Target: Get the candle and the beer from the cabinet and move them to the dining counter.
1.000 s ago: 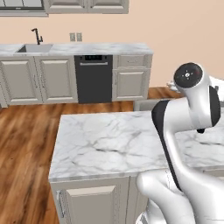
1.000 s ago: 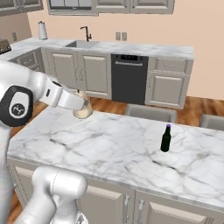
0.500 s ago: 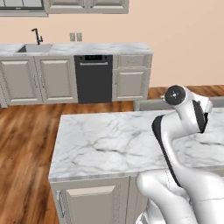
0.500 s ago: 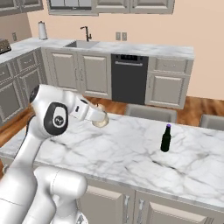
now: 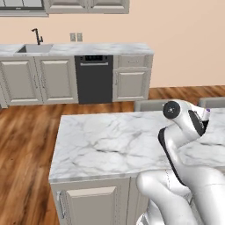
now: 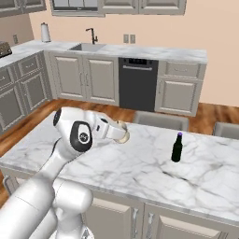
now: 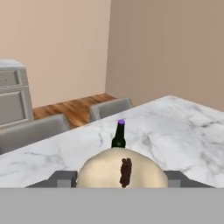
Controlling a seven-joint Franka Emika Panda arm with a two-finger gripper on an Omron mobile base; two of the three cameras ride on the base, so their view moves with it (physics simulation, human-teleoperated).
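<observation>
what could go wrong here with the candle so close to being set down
1. The beer stands upright on the dining counter, straight ahead of the gripper in the hand view; moving further that way could knock the bottle over.
2. The candle is lumpy and held between the fingers above the marble; released from that height, it may roll rather than settle.
</observation>
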